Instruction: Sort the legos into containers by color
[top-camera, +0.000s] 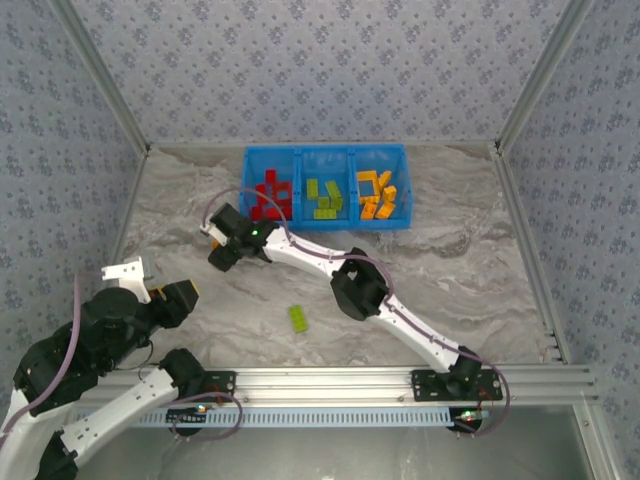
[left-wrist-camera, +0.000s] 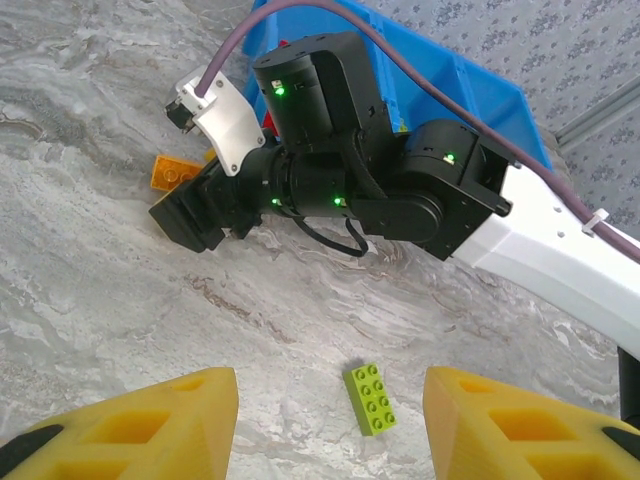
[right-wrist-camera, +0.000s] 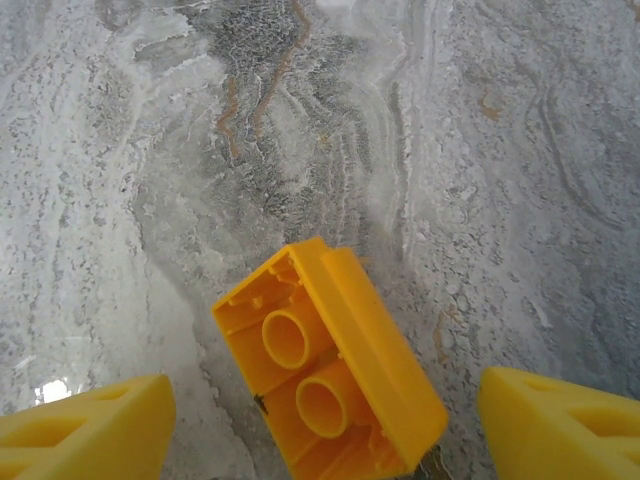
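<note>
Looking down from the top camera, I see the blue tray (top-camera: 248, 185) at the far side of the table (top-camera: 480, 270). Its left box holds red legos (top-camera: 271, 197), its middle box holds green legos (top-camera: 325, 198), and its right box holds orange legos (top-camera: 376, 196). One green brick (top-camera: 298, 318) lies alone on the table, near the close edge, well apart from the tray.

My right gripper (right-wrist-camera: 322, 425) points down at the table just in front of the tray's left box. Its two yellow fingers (right-wrist-camera: 90, 430) are spread wide. An orange brick (right-wrist-camera: 325, 375) lies upside down on the table between them, hollow side up. Neither finger touches it.

My left gripper (left-wrist-camera: 330, 430) hangs over the table on the left side. Its fingers (left-wrist-camera: 130, 425) are about half open, and they hold nothing. Through its camera I see the green brick flat on the table between the fingers, studs up, a little way ahead. Farther off, the orange brick sits right beside the black tip of my right gripper.
</note>
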